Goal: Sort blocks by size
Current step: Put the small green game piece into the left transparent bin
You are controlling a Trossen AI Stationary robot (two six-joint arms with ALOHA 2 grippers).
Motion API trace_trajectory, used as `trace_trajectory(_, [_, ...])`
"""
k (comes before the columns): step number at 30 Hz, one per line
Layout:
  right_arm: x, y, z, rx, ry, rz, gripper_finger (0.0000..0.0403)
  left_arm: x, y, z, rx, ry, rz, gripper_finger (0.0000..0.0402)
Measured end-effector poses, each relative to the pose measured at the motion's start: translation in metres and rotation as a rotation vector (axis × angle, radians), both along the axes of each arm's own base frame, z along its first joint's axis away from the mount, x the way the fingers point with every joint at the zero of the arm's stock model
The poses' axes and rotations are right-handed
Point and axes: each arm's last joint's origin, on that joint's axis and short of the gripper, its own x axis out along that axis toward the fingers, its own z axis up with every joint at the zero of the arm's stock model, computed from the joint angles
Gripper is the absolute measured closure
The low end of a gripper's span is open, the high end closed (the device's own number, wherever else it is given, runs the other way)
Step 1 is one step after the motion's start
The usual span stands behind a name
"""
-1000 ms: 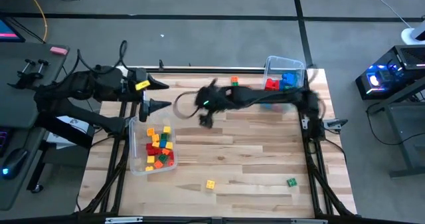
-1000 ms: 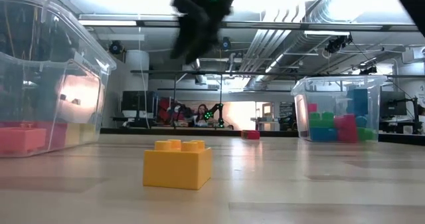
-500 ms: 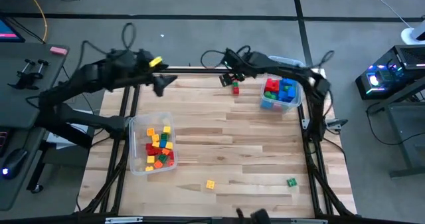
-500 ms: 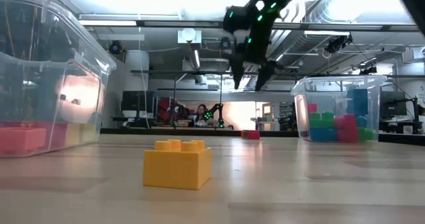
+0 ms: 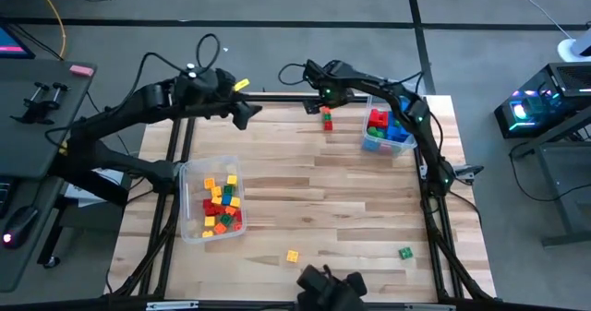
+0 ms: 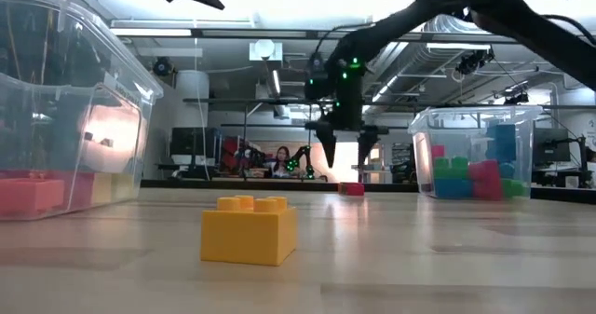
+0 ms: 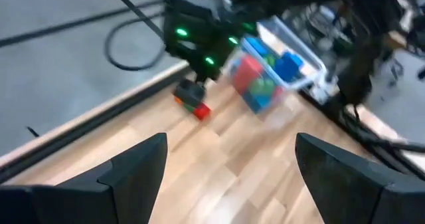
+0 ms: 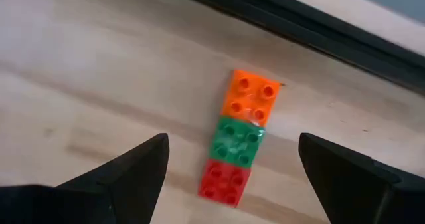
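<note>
The right gripper hangs spread and empty at the upper centre of the high view, directly over a row of 3 blocks lying end to end: orange, green, red. In the low view its 2 fingers point down, a little above the table, with only the red block of the row visible below them. Just right of the row stands a clear bin holding red, blue and green bricks, too crowded to count; the right arm crosses above its rim.

The left gripper is also spread and empty, raised in the upper left of the high view near the table's far edge, well apart from the row. Its wrist camera looks across at the right arm, the row and the bin, all blurred.

A 2nd clear bin sits at the lower left with a heap of small red, yellow and orange blocks, too small to count. On the bare wood near the bottom edge lie 2 loose blocks: 1 yellow and 1 green. The yellow one fills the foreground of the low view. A dark object at the bottom centre is cut off by the frame and hard to identify.
</note>
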Motion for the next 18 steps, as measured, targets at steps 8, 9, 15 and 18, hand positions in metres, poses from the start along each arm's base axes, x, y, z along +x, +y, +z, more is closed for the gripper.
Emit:
trace_trajectory(8, [-0.001,-0.007,-0.035,0.153,0.023,-0.119,0.0071,0.007,0.0,-0.006,-0.01,0.049,-0.088,0.0083])
trace_trajectory(9, [-0.001,-0.007,-0.039,0.169,0.031,-0.128,0.0071,0.006,0.0,-0.007,-0.011,0.058,-0.09,0.0083])
trace_trajectory(15, [0.0,-0.008,-0.05,0.181,0.043,-0.207,0.0071,0.004,-0.001,-0.009,0.025,0.106,-0.116,0.0083])
trace_trajectory(18, [0.001,-0.01,-0.051,0.161,0.033,-0.239,0.0071,0.004,-0.001,-0.009,0.043,0.116,-0.128,0.0083])
